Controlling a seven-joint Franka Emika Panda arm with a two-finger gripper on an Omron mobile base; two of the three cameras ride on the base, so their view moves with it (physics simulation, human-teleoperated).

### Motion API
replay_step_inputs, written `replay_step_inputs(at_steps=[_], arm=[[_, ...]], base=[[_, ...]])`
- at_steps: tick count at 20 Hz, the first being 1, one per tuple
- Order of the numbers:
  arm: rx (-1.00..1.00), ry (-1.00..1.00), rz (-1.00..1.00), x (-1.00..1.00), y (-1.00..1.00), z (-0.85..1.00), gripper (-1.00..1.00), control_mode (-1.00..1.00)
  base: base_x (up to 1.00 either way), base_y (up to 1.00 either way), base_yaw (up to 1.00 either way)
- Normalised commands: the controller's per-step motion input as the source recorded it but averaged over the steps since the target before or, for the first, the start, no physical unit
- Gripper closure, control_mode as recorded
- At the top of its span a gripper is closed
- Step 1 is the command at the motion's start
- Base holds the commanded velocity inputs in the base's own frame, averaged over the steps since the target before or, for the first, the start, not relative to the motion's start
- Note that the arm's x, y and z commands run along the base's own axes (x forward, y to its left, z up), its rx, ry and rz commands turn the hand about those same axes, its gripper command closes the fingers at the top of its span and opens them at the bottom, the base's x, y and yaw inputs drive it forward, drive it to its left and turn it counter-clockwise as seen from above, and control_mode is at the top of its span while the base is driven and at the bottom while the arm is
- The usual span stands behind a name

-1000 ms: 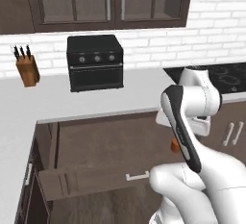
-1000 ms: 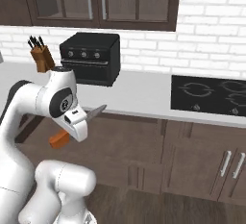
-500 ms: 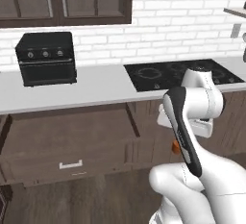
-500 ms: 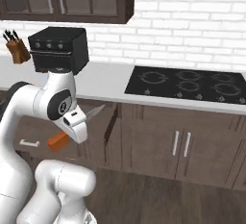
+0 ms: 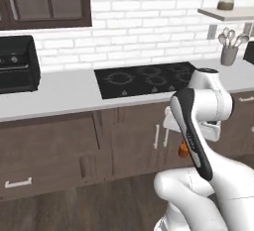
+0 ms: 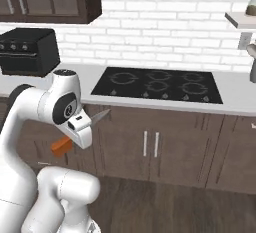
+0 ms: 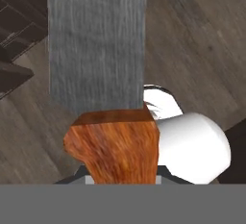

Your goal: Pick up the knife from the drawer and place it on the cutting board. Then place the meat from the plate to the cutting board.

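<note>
My gripper (image 6: 80, 130) is shut on the knife (image 6: 61, 147) and holds it in front of the lower cabinets, at about counter height. The orange handle sticks out to the left and the short grey blade (image 6: 100, 115) points right and slightly up. In the hand view the knife's grey blade (image 7: 96, 40) runs upward from the orange handle (image 7: 113, 143) over the wooden floor. A bit of the orange handle (image 5: 183, 149) peeks out beside the arm. The drawer (image 5: 30, 180) shows its front panel with a pale handle at the lower left. The cutting board, meat and plate are out of view.
A black cooktop (image 5: 144, 79) (image 6: 157, 84) lies in the grey counter straight ahead. A black toaster oven (image 5: 15, 64) (image 6: 27, 52) stands at the left. A utensil holder (image 5: 229, 51) and a shelf with a jar (image 5: 225, 1) are at the right. Dark cabinet doors (image 6: 150, 144) run below.
The whole picture has slid left as the base drove to the right: the knife block has left the views and the cooktop has come to the middle. The gripper still holds the knife.
</note>
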Motion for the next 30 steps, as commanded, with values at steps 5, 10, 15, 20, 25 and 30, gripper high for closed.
replay_step_inputs(at_steps=[5,10,15,20,25,30], arm=[[0.0,0.0,0.0,0.0,0.0,0.0,1.0,1.0],[0.0,0.0,0.0,0.0,0.0,0.0,1.0,1.0],[0.0,0.0,0.0,0.0,0.0,0.0,1.0,1.0],[0.0,0.0,0.0,0.0,0.0,0.0,1.0,1.0],[0.0,0.0,0.0,0.0,0.0,0.0,1.0,1.0],[0.0,0.0,0.0,0.0,0.0,0.0,1.0,1.0]], base=[[0.01,-1.0,-0.42],[0.0,-0.95,-0.5],[0.01,-0.7,-0.64],[0.05,-0.52,-0.73],[0.12,-0.24,-0.8],[0.19,-0.04,-0.84]])
